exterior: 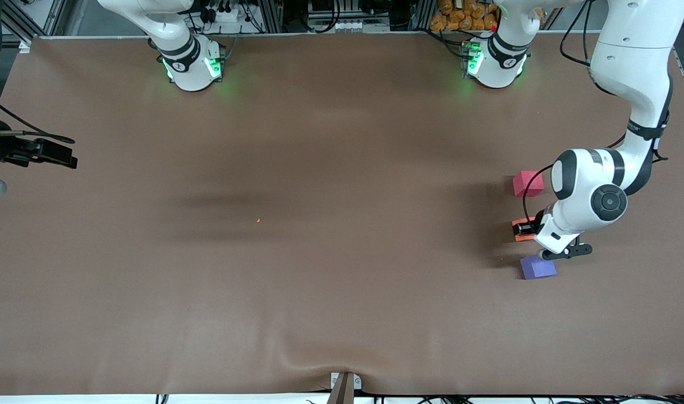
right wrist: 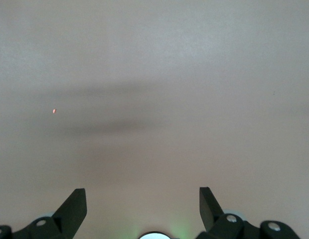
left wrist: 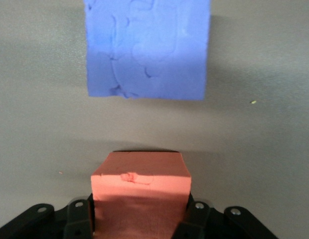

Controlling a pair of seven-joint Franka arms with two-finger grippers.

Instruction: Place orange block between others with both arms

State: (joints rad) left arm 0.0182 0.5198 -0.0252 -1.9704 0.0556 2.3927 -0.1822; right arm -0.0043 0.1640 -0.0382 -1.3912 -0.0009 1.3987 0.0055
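Observation:
My left gripper (exterior: 524, 229) is shut on the orange block (exterior: 521, 236), low over the table near the left arm's end. The block's two sides are pressed by the jaws in the left wrist view, where the orange block (left wrist: 139, 179) fills the left gripper (left wrist: 139, 211). It sits in the gap between the red-pink cube (exterior: 527, 183), farther from the front camera, and the purple-blue cube (exterior: 538, 267), nearer to it. The purple-blue cube (left wrist: 147, 50) lies just ahead of the held block. I cannot tell whether the block touches the table. My right gripper (right wrist: 142, 191) is open, holds nothing, and waits over bare table.
A tiny orange speck (exterior: 258, 220) lies mid-table, also seen as a speck (right wrist: 54, 111) in the right wrist view. A metal bracket (exterior: 344, 384) sits at the table's front edge. The right arm's black hand (exterior: 44, 151) hangs at the right arm's end.

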